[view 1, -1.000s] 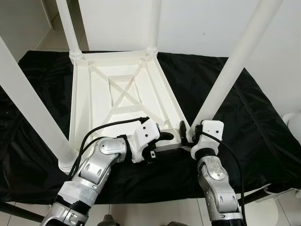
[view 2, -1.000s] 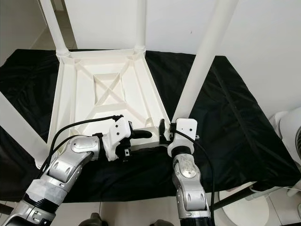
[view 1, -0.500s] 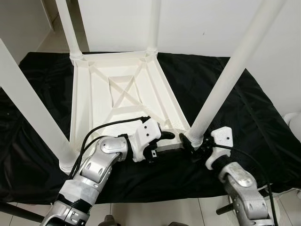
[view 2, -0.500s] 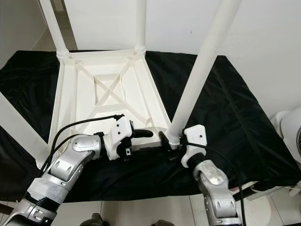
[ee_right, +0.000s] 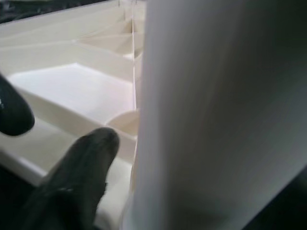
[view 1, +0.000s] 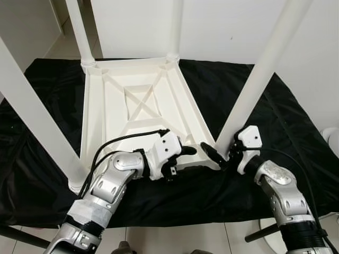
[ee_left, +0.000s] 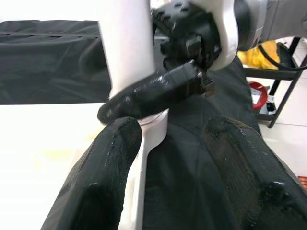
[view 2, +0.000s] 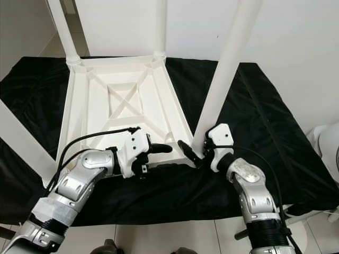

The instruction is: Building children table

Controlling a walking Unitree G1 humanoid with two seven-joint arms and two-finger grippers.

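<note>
Black cloth spread over a table beside a white wall, with a few objects at the right edge.

A crumpled black sheet (view 1: 275,121) is laid across a table on the pale tiled floor (view 1: 175,238), reaching from the far left to the right. A white wall (view 2: 296,47) is seen on the far right side. A rounded white object (view 2: 327,143) is partly seen at the right edge. In the left wrist view, a black metal stand (ee_left: 283,81) is seen with a red item (ee_left: 259,96) and something yellow (ee_left: 252,55) near it.

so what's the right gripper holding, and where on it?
The right gripper grips the near-right table leg at its base, beside the tabletop corner socket.
</note>
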